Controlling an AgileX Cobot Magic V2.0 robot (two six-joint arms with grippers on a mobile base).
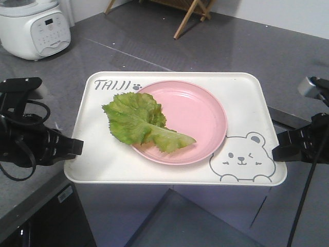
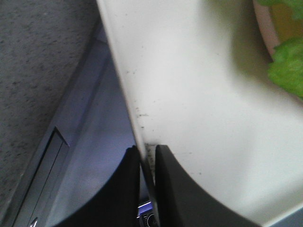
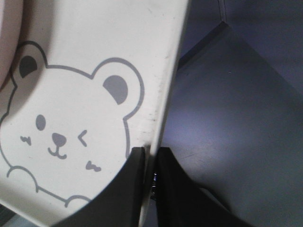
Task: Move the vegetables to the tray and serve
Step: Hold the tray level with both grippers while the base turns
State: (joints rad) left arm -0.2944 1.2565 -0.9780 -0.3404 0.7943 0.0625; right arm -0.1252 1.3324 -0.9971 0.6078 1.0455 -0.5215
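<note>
A grey speckled counter (image 1: pixel 46 67) fills the scene, dropping at the near side to a paler grey lower surface (image 1: pixel 195 221). At ten o'clock from the tray stands a white rice cooker (image 1: pixel 33 25), and slanted wooden legs (image 1: pixel 193 15) show at about one o'clock against a pale wall. At nine o'clock the left gripper (image 1: pixel 76 146) meets the cream tray (image 1: pixel 247 98); its dark fingers (image 2: pixel 175 189) are pinched on the tray's thin rim, one above and one below. Grey "TAIJI" lettering (image 1: pixel 110 85) marks the eleven o'clock corner. A round pink plate (image 1: pixel 200 113) lies on the tray's middle, and the lettuce leaf (image 1: pixel 136 121) rests over the plate's nine o'clock rim, its frilly part spilling onto the tray and its pale stem pointing to four o'clock across the plate. A winking bear face (image 1: pixel 241 157) fills the five o'clock corner. At three o'clock the right gripper (image 1: pixel 276 152) clamps the opposite rim, fingers (image 3: pixel 135 189) pressed on either face of it.
</note>
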